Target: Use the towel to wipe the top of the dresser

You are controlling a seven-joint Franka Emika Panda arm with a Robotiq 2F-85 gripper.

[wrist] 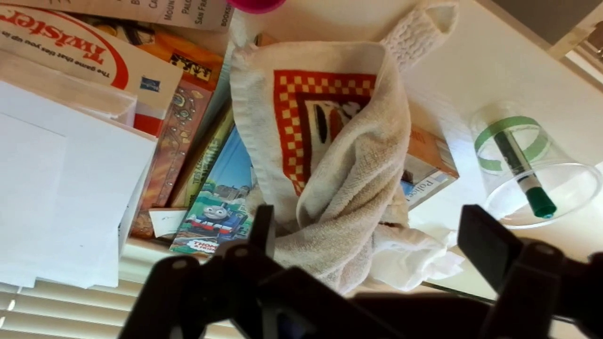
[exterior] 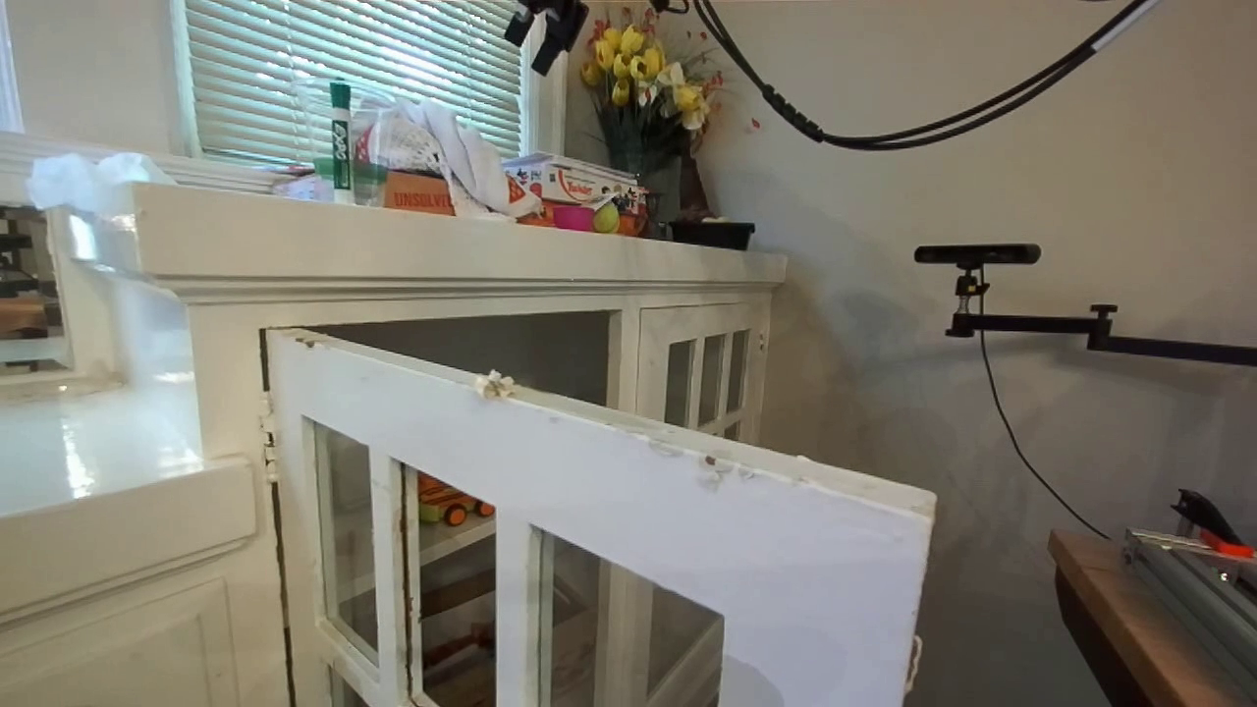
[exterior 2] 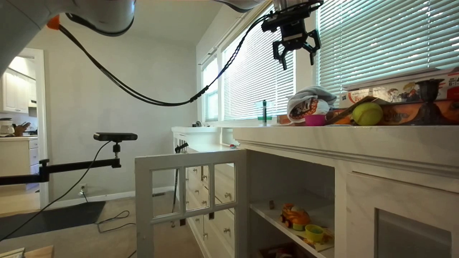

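Note:
A crumpled white and beige towel with a red checkered print lies in a heap over boxes on the white dresser. The towel shows in both exterior views (exterior: pixel 469 162) (exterior 2: pixel 313 95) and fills the middle of the wrist view (wrist: pixel 362 174). The dresser top's edge shows in both exterior views (exterior: pixel 442 239) (exterior 2: pixel 344 139), and a bare part shows in the wrist view (wrist: pixel 457 66). My gripper (exterior 2: pixel 298 66) is open and empty, pointing down well above the towel. Its spread fingers (wrist: pixel 370 230) frame the towel's lower part. Only its fingertips show in an exterior view (exterior: pixel 530 49).
A clear cup (wrist: pixel 499 117) and green marker (wrist: pixel 525 174) stand beside the towel. Twister box (wrist: pixel 70 56), pink cup (exterior 2: pixel 315 120), tennis ball (exterior 2: pixel 367 114), dark candlestick (exterior 2: pixel 428 102) and flowers (exterior: pixel 638 79) crowd the top. A cabinet door (exterior: pixel 609 462) hangs open below. Blinds (exterior 2: pixel 387 39) stand behind.

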